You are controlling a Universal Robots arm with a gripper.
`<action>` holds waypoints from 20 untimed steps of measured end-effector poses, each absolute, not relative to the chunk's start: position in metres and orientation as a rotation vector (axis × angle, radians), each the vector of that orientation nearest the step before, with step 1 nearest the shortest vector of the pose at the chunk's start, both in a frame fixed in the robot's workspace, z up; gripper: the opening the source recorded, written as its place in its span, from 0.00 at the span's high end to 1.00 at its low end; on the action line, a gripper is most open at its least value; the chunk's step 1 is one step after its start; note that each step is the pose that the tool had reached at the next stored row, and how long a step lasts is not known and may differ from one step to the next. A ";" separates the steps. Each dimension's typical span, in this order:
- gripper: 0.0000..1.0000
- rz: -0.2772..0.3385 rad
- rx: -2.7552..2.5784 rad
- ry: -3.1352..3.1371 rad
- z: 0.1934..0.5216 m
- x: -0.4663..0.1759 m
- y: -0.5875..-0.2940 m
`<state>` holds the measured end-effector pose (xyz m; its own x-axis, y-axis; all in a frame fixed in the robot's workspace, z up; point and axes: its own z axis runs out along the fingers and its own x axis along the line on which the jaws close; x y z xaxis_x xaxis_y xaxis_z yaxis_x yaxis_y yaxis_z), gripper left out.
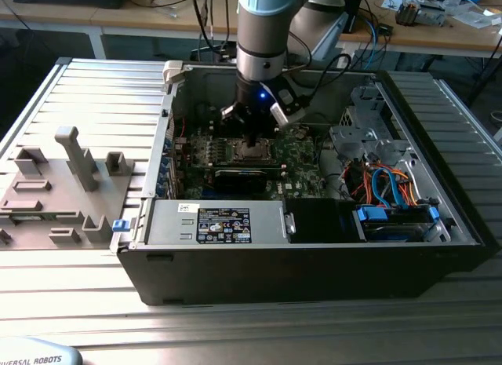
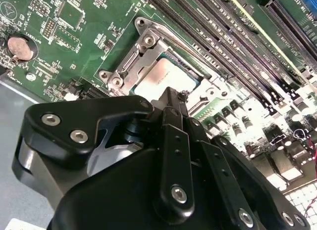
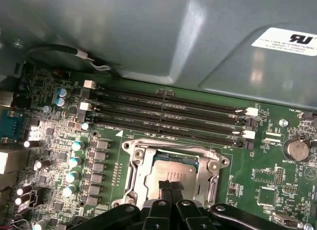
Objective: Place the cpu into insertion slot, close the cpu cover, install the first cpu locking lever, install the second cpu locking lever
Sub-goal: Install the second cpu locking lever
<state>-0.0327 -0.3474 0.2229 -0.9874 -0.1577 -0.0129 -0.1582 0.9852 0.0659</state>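
The cpu (image 3: 177, 168) lies flat in the insertion slot (image 1: 252, 151) on the green motherboard (image 1: 302, 157), its dull silver top (image 2: 159, 79) showing in both wrist views. The cpu cover (image 3: 171, 150), a silver-grey frame (image 2: 143, 58), lies down around the chip, which shows through its window. My gripper (image 1: 251, 140) hangs straight above the socket inside the open case. Its black fingertips (image 3: 171, 185) are pressed together over the chip's edge, with nothing between them (image 2: 177, 99). I cannot make out how the locking levers stand.
Long black memory slots (image 3: 168, 116) run beside the socket. The case wall (image 3: 148, 37) rises behind them. A power supply (image 1: 216, 224) and a drive cage with blue and orange cables (image 1: 392, 216) fill the case's front. A grey fixture plate (image 1: 63, 184) lies at the exterior view's left.
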 end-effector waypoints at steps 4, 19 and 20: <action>0.89 0.099 -0.249 3.146 0.224 -0.022 -0.345; 0.89 0.090 -0.249 3.149 0.278 -0.020 -0.346; 0.89 0.089 -0.249 3.149 0.278 -0.020 -0.346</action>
<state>-0.0205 -0.3460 0.2776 -0.9874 -0.1575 0.0139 -0.1564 0.9860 0.0578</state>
